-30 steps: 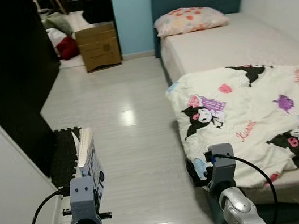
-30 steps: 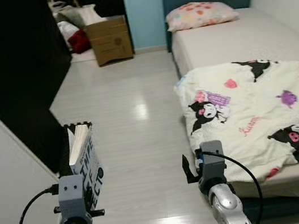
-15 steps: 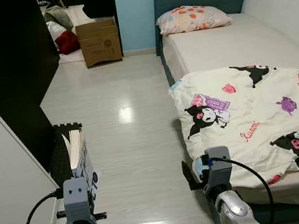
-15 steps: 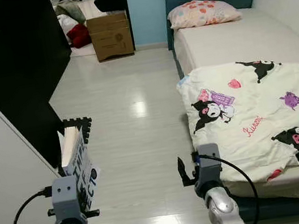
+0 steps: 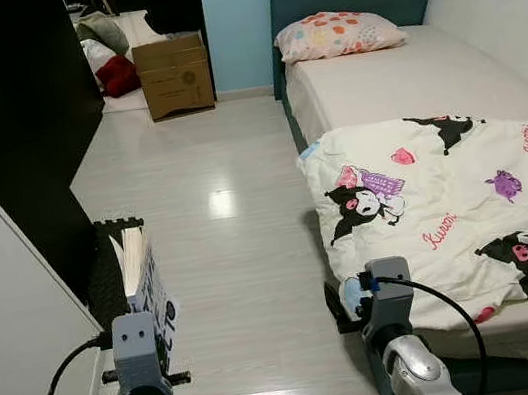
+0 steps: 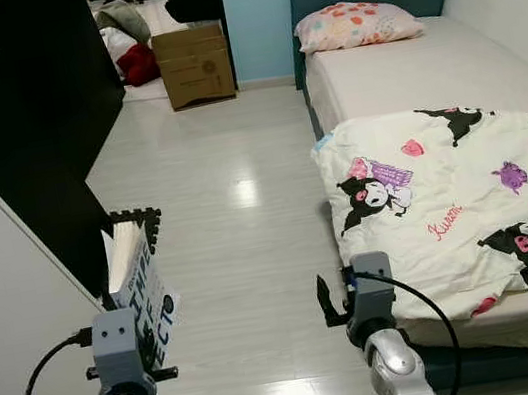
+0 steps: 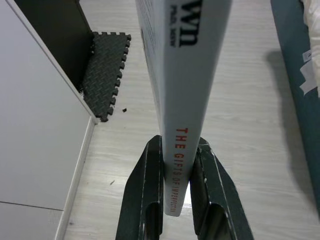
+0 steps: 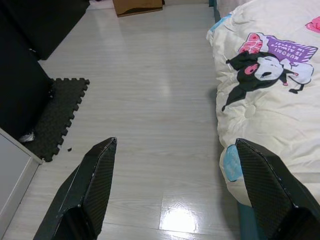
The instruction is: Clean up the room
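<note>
My left gripper (image 7: 178, 142) is shut on a white book (image 7: 182, 75) with red lettering on its spine. It grips the book by the lower edge and holds it upright. In the left eye view the book (image 5: 142, 279) stands above my left wrist, over the pale wood floor (image 5: 230, 234). My right gripper (image 8: 176, 143) is open with nothing between its fingers. It hovers over the floor beside the bed's near corner, and its black fingers (image 6: 330, 301) point forward.
A bed (image 5: 397, 84) with a cartoon-print duvet (image 5: 447, 197) and a spotted pillow (image 5: 336, 33) lines the right side. A cardboard box (image 5: 174, 76) and a red item (image 5: 118, 75) sit at the far doorway. A black foam mat (image 5: 109, 269), a dark wardrobe (image 5: 21, 137) and a white cabinet (image 5: 8, 332) stand on the left.
The whole picture has shifted a little, so the camera moved. The book stays in my left gripper and has turned slightly. My right gripper remains open.
</note>
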Tool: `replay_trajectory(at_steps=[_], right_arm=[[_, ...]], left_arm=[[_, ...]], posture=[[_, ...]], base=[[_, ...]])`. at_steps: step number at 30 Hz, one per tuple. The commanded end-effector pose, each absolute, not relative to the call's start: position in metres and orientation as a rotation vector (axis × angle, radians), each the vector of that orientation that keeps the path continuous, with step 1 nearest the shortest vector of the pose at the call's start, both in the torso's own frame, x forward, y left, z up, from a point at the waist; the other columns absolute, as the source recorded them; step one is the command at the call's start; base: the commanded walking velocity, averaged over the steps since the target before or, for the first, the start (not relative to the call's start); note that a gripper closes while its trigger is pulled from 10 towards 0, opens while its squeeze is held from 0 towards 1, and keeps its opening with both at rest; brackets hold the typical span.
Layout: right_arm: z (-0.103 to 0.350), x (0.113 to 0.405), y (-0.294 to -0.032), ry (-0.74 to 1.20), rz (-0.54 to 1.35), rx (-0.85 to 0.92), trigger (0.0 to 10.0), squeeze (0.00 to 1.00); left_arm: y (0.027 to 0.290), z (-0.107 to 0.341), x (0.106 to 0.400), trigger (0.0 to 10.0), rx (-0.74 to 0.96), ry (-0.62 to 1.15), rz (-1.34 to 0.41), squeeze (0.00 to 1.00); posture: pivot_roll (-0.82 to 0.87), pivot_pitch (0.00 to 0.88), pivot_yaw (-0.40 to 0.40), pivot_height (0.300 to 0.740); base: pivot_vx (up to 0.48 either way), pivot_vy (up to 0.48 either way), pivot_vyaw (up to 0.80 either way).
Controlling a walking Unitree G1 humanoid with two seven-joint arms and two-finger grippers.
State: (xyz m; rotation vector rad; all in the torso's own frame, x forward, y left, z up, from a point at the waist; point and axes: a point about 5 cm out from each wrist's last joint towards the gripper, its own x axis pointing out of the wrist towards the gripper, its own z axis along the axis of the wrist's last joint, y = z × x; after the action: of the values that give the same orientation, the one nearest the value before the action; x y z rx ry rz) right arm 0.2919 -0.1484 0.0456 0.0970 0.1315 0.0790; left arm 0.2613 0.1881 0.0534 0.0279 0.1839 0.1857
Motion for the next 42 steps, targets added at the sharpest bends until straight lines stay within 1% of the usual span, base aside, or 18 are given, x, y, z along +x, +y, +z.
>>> replay_trajectory(at_steps=[1,10,13,42], right_arm=[[0.0419,0.2894,-0.1504,0.145,0.067,0.103,10.0,0.0],[0.0419,0.2887,-0.1523,0.144,0.057,0.102,10.0,0.0],[0.0416,0.2884,-0.1525,0.144,0.055,0.102,10.0,0.0],[0.0424,0.2902,-0.149,0.145,0.076,0.099,10.0,0.0]], left_arm=[[0.1887,0.0562,0.2616,10.0,0.014,0.163,0.194,0.0],[0.1868,0.0577,0.2636,10.0,-0.006,0.157,0.187,0.0],[0.1861,0.0595,0.2635,10.0,-0.011,0.141,0.175,0.0],[0.1876,0.0605,0.2606,10.0,-0.035,0.119,0.183,0.0]], posture=[[0.01,0.117,-0.018,0.74],[0.01,0.118,-0.01,0.74],[0.01,0.117,-0.009,0.74],[0.01,0.109,-0.028,0.74]], base=[[0.0,0.0,0.0],[0.0,0.0,0.0],[0.286,0.0,0.0],[0.474,0.0,0.0]])
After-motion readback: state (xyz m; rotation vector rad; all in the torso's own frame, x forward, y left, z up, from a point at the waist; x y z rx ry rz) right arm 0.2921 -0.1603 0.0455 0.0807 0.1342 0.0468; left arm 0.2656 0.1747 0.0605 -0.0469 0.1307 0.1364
